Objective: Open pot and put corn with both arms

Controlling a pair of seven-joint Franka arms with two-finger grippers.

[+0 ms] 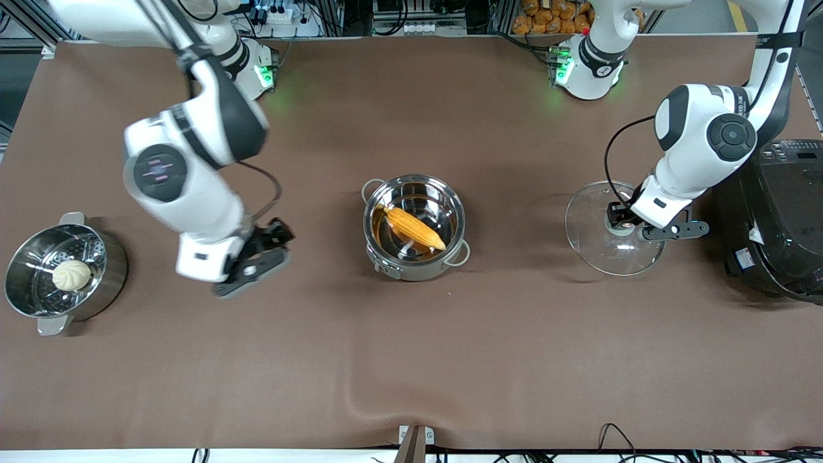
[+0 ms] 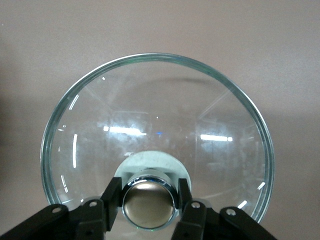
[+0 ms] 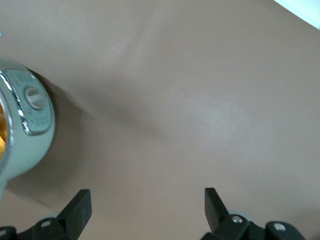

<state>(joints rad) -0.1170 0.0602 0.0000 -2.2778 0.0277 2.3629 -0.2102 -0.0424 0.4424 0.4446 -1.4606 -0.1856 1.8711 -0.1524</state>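
Inside the uncovered pot (image 1: 416, 226) at mid-table lies the corn (image 1: 415, 229), so little is left; right gripper (image 1: 267, 247) hangs spread wide and empty beside it, left gripper (image 1: 622, 217) clamps the lid (image 1: 595, 247) by its knob (image 2: 149, 204)

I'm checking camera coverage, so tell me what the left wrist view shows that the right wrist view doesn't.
Only the left wrist view shows the glass lid, with the left gripper shut on its knob. Only the right wrist view shows the open, empty right gripper and a part of the pot. Both show the brown table.
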